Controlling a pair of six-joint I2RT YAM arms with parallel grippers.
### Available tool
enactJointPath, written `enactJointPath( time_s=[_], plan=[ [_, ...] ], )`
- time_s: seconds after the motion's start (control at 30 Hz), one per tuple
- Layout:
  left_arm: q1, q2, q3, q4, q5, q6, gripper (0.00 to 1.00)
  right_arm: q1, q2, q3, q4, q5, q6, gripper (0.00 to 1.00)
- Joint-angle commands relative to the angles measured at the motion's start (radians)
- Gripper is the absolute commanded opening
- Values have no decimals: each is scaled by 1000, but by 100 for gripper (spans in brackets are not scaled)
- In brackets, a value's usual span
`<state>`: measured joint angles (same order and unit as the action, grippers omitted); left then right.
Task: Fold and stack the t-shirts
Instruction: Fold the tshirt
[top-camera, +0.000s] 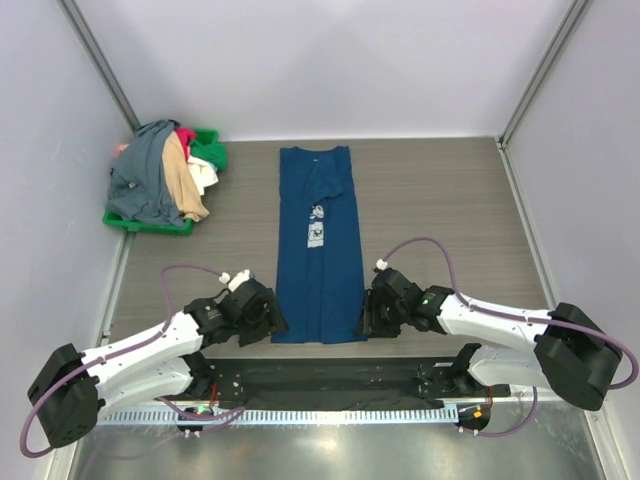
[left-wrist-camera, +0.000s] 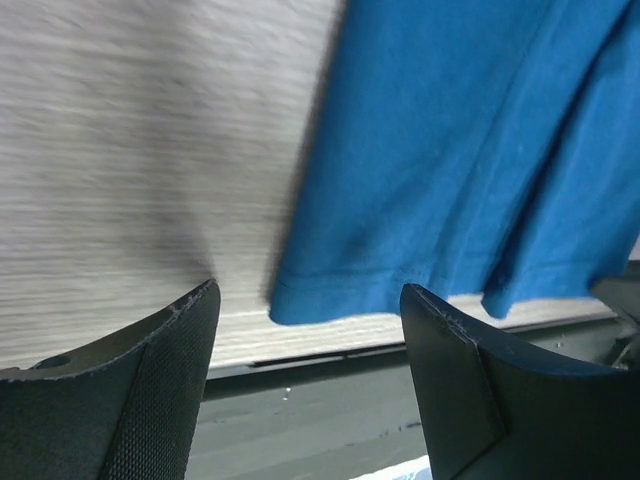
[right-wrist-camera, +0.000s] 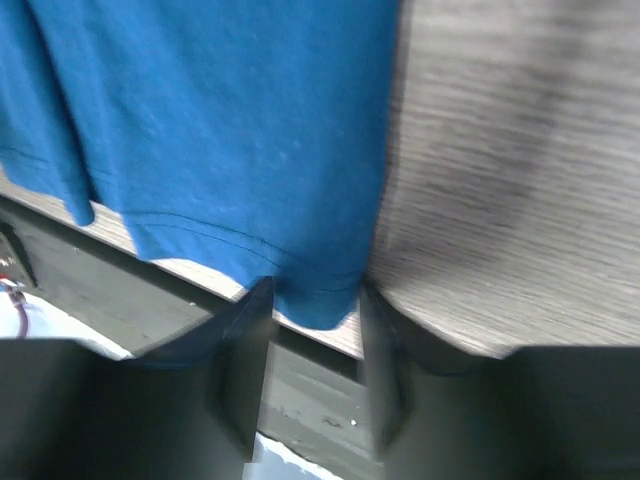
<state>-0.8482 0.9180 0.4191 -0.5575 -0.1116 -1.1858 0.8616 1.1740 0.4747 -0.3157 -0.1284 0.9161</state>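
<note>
Blue t-shirt (top-camera: 318, 250) is lying flat mid-table (top-camera: 430, 200), folded lengthwise into a long narrow strip, collar at far end, hem at near edge. White print (top-camera: 316, 230) is showing on the top layer, approx halfway along.

L gripper (top-camera: 268, 322) is sitting low at the near-left hem corner. In wrist view the L gripper (left-wrist-camera: 308, 290) is showing fingers (left-wrist-camera: 150, 380) wide apart w/ nothing between the pads. The shirt (left-wrist-camera: 450, 150) corner is lying on the wood just beyond the tips, not touching either finger.

R gripper (top-camera: 370, 318) is sitting at the near-right hem corner. In its wrist view the R gripper (right-wrist-camera: 315, 290) is showing fingers (right-wrist-camera: 245, 340) much narrower, one each side of the shirt (right-wrist-camera: 220, 120) hem corner. Frame is blurry, so can't tell if the pads are actually pinching the cloth or just flanking it.

Other t-shirts (top-camera: 160, 180) are sitting heaped on a green tray (top-camera: 150, 225) at far-left corner, well apart from the blue one. Slate-grey shirt (top-camera: 145, 175) is draping over most of the heap, w/ tan (top-camera: 180, 180), white (top-camera: 203, 178) and a bit of pink (top-camera: 186, 135) poking out on the R side.
</note>
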Motion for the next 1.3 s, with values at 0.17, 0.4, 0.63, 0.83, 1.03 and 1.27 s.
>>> enactJointPath(
  time_s=[0.17, 0.4, 0.63, 0.83, 1.03, 1.27],
  plan=[
    [-98, -4, -69, 99, -11, -147, 72, 19, -8, -53, 58, 50, 50, 25],
    [-147, -11, -95, 102, -40, -199, 61, 19, -2, -61, 59, 55, 40, 18],
    [-157, -21, -112, 102, -77, -225, 44, 19, -27, -73, 53, 53, 44, 12],
    [-158, -16, -105, 102, -109, -213, 8, 19, -50, -87, 49, 58, 47, 1],
    [-204, 10, -69, 99, -124, -237, 0, 23, -66, -65, -25, 79, 55, 1],
    [-338, 31, 101, -65, -236, -255, 0, 73, -189, 7, -177, 171, 81, 1]
  ],
)
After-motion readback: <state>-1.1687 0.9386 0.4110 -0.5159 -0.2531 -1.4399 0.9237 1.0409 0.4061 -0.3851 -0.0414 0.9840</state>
